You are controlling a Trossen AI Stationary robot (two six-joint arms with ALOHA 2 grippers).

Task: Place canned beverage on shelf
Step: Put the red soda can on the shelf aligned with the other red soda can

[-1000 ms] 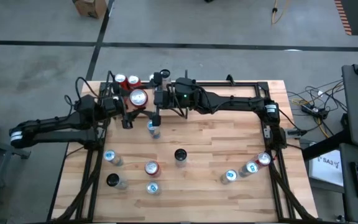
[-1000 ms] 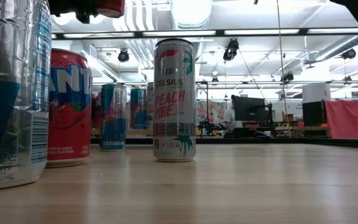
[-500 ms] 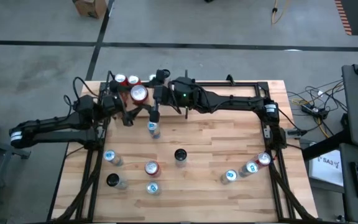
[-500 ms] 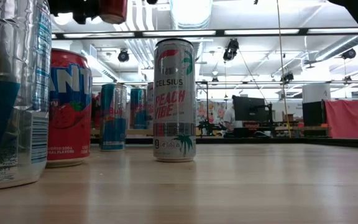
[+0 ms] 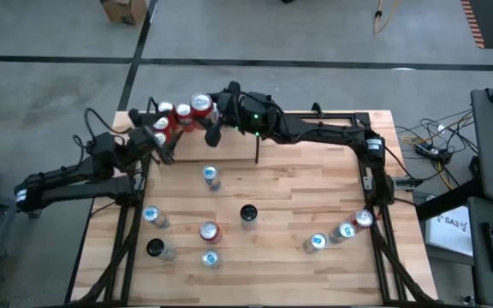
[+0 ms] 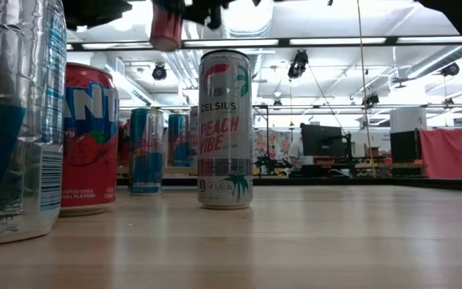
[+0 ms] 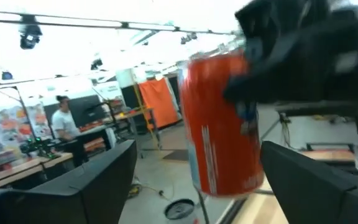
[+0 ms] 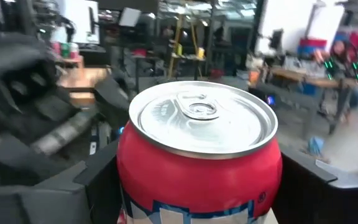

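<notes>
Right pincer [image 5: 205, 114] pinches a red can [image 5: 200, 104] above the shelf [image 5: 148, 113]. Left pincer [image 5: 163, 147] spread, empty, at the desk's [image 5: 298, 205] left edge.

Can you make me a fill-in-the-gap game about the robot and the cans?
The drink can in the right pincer is coloured ___.
The left pincer is open and holds ___.
The tall can in the middle of the low view says PEACH ___.
The drink can hangs ___ the table, not on it.

Missing words: red; nothing; VIBE; above
</notes>
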